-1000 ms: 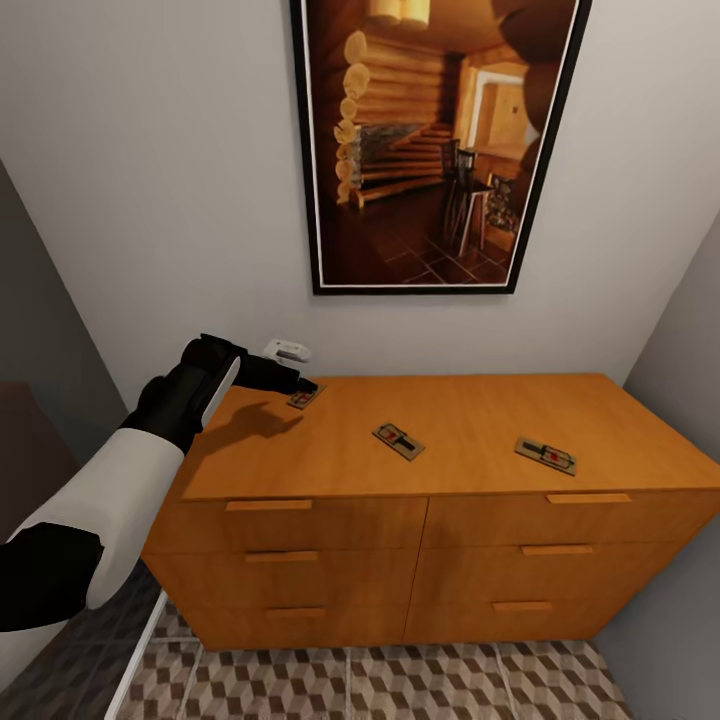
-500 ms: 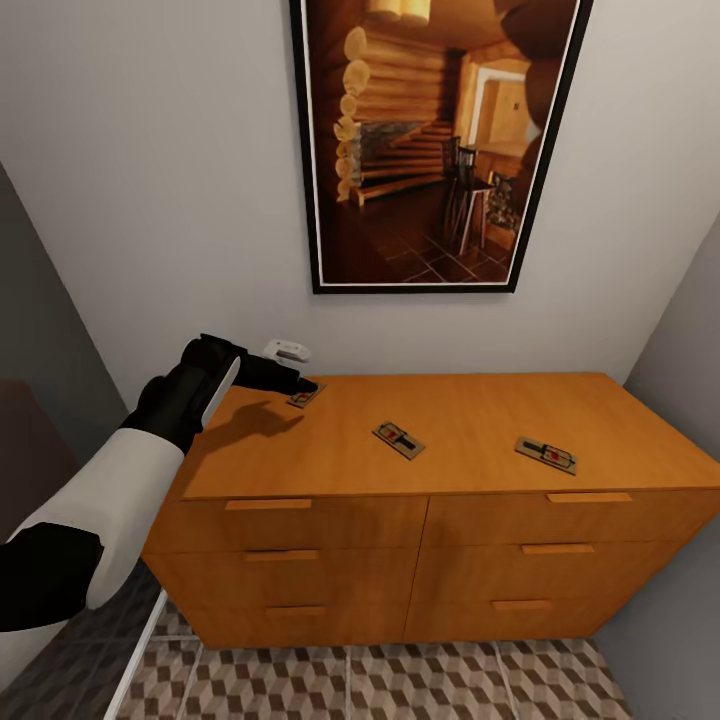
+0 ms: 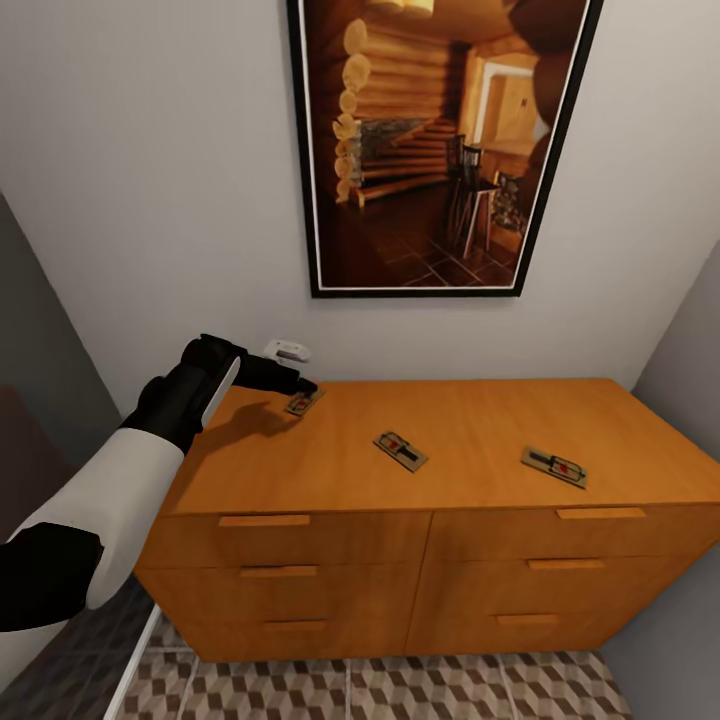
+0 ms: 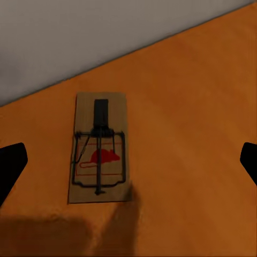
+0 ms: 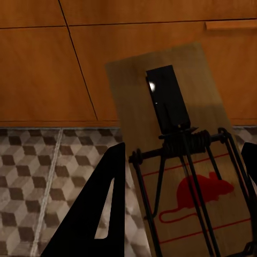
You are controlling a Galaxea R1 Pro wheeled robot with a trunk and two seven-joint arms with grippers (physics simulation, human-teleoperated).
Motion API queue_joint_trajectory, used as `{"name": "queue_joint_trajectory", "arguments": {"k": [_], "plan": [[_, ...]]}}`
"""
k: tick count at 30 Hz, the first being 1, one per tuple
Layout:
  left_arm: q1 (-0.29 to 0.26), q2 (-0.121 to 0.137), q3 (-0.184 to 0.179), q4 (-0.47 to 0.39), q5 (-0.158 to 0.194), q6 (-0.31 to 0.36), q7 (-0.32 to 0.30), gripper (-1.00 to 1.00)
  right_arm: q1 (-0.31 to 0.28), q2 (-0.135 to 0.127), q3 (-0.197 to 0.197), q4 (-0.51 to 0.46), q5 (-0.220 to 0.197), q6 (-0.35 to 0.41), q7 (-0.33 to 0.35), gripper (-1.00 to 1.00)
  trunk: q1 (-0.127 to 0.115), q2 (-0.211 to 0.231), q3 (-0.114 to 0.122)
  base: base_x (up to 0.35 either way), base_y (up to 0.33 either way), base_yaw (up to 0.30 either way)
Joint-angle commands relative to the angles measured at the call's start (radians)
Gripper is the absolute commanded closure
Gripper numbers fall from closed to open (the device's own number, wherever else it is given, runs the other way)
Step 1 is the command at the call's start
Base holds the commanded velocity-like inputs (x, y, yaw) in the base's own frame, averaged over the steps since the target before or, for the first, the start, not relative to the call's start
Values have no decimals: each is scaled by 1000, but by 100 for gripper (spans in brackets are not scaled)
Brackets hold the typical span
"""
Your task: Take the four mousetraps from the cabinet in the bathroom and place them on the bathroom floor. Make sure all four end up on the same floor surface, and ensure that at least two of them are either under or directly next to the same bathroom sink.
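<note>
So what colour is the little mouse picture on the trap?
Red, clearest on the mousetrap in the right wrist view.

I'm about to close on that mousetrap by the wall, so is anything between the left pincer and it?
Nothing visible: the left pincer hangs open over the mousetrap, which lies flat on the bare cabinet top.

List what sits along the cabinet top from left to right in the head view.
Left hand → mousetrap under its tips → middle mousetrap → right-hand mousetrap, all on the cabinet.
</note>
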Motion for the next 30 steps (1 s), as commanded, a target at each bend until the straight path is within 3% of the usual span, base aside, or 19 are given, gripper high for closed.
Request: {"name": "queue_joint_trajectory", "arguments": {"k": [1,30], "plan": [[-1,1,-2,-1,-3,3,-4,-100,-1,0,7,1,-13,-3,10,100,0,0,-1,107,0,0],[-1,1,-2,-1,-2,3,-4,-100,-1,-1,7,1,-13,-3,10,100,0,0,-1,10,0,0]]}}
